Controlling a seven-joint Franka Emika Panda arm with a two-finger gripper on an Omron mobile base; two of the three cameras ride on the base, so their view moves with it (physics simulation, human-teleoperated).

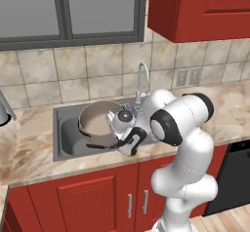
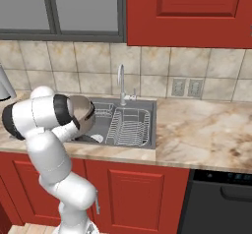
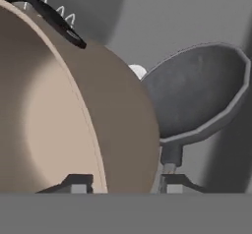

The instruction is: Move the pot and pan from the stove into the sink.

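Both pot [image 3: 74, 125] and pan [image 3: 197, 95] partly hidden

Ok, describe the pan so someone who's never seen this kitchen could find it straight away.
Find the steel sink under the window. Inside it, beside the big beige pot, lies the pan. It's the small, shallow, dark grey one with a thin handle; the pot is deep and tan.

Tilted pot [image 1: 100, 118] in the sink [image 1: 68, 143], white arm [image 1: 180, 143] alongside.
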